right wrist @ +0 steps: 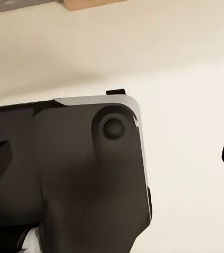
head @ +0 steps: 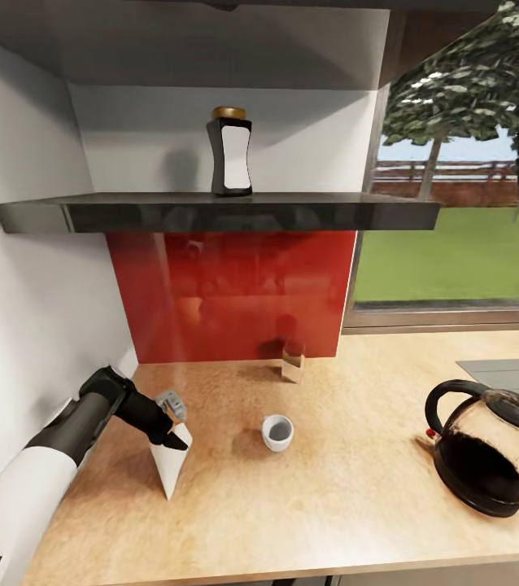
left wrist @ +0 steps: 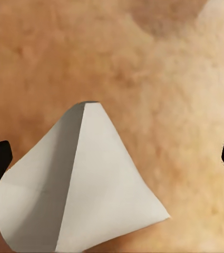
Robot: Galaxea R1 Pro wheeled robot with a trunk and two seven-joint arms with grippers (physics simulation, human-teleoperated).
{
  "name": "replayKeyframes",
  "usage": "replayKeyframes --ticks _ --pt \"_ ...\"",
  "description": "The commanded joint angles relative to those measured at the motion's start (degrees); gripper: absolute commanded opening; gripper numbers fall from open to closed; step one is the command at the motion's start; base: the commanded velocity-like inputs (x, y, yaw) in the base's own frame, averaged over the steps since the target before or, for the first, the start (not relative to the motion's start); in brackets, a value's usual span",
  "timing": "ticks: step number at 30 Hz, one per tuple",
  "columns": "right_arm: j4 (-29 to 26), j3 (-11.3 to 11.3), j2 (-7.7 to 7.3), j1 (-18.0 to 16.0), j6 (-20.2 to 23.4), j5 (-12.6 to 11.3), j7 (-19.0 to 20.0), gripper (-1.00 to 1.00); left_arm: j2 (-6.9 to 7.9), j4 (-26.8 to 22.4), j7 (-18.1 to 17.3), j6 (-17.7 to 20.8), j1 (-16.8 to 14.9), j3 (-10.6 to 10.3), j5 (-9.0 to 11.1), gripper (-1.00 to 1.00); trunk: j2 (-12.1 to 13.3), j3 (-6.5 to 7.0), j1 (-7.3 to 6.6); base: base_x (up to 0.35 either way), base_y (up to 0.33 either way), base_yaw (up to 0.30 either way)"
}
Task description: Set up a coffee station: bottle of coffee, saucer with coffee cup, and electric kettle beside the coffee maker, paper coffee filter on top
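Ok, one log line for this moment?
left gripper: open over paper coffee filter | coffee bottle: on shelf | coffee cup, kettle: on countertop

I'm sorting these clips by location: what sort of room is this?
Most likely a home kitchen: a wooden counter with a red backsplash, a kettle and cup on it, and a coffee bottle on a shelf by a window.

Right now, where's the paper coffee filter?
In the head view the paper coffee filter sits at the countertop's left, under the left gripper, left of the coffee cup.
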Motion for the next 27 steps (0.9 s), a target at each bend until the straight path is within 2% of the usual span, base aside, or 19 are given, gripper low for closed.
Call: replayKeyframes --ticks 1,27 --pt "-0.1 -0.3 0.03 0.0 -0.1 -0.1 0.0 1.0 -0.03 -0.1 -0.3 0.6 0.0 -0.1 -0.2 1.0 -0.1 -0.12 0.04 0.0 0.0 0.0" --pt "0.0 -0.2 0.01 0.0 -0.1 -0.1 0.0 1.0 -1.34 0.0 0.1 0.6 2.8 0.0 -0.1 1.0 -0.1 -0.12 0.04 0.0 0.0 0.0"
